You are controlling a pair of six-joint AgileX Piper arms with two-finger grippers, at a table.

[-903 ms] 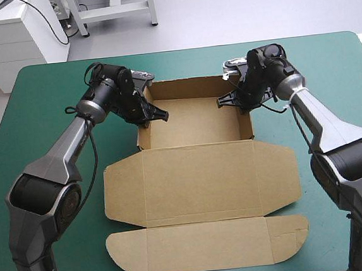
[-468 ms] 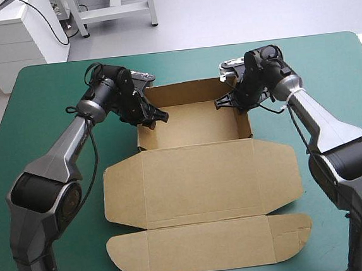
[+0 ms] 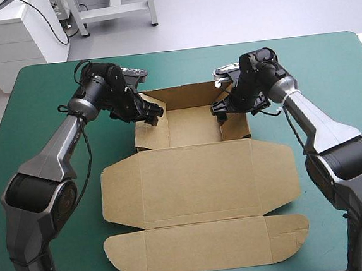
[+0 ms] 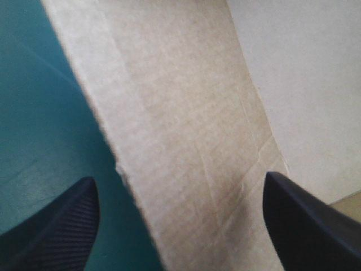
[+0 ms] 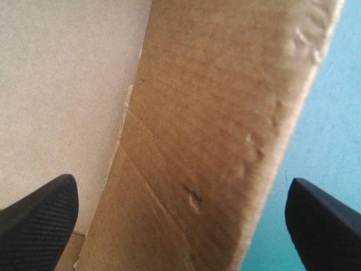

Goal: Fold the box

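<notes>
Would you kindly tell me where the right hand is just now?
In the high view the right hand sits at the box's far right wall, open astride it, opposite the left hand.

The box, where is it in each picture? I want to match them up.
High view: the box lies mid-table, walled tray at the far end, lid flat nearer.
Left wrist view: a side wall of the box runs between the open fingers of the left gripper.
Right wrist view: the other side wall runs between the open fingers of the right gripper.
Shared landmark: the teal-green cover beside the box.
</notes>
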